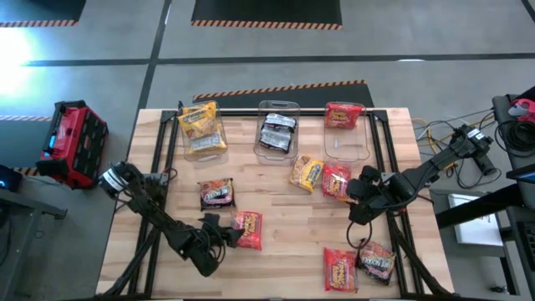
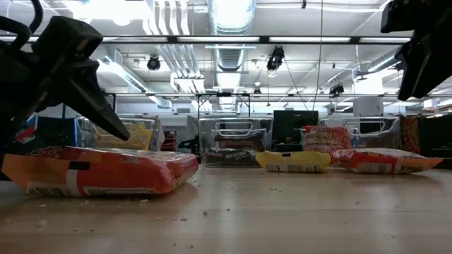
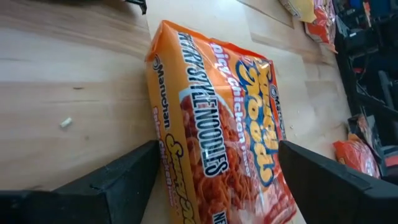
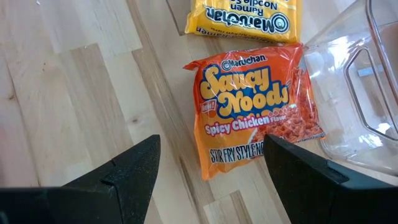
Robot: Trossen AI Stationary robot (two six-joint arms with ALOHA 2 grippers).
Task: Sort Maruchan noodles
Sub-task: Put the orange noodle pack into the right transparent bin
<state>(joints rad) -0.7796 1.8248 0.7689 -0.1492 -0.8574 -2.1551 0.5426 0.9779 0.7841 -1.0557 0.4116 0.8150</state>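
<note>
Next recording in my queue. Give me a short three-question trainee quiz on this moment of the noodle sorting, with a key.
1. True or false: the left gripper is already closed on the red packet in front of it.
2. Multiple choice: the middle bin at the table's far edge holds a packet of which colour? A) yellow B) dark C) red
3. Fill in: the right gripper hovers open over a red packet lying beside a ____ packet.

Key
1. False: its fingers stand open on either side of the packet.
2. B: a dark packet lies in it.
3. Yellow.
</note>
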